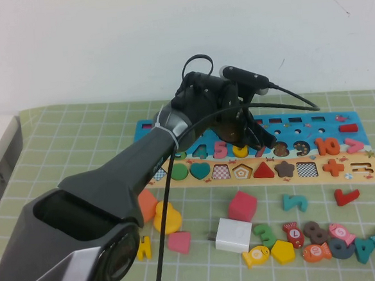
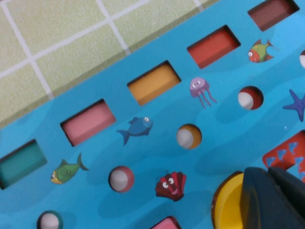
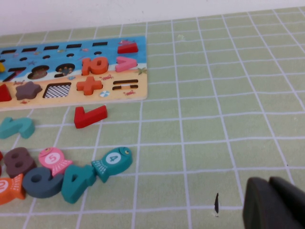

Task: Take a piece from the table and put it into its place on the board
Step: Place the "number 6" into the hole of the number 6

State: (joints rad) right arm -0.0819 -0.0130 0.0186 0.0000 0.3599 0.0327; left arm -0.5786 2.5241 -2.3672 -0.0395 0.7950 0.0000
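A: One arm is out over the board [image 1: 342,144]: we see the left gripper [image 1: 246,138] hanging above the blue number band, closed, its fingers [image 2: 267,198] near but not touching the yellow piece [image 2: 228,206].

B: Where does the piece sit?

A: Among the numerals, between the pink 5 [image 1: 220,149] and the red 7 [image 1: 261,149]; we cannot tell whether it is fully seated.

B: And the right gripper [image 3: 275,202]?

A: It hangs over bare mat [image 3: 214,119], well away from the board, pads together, holding nothing.
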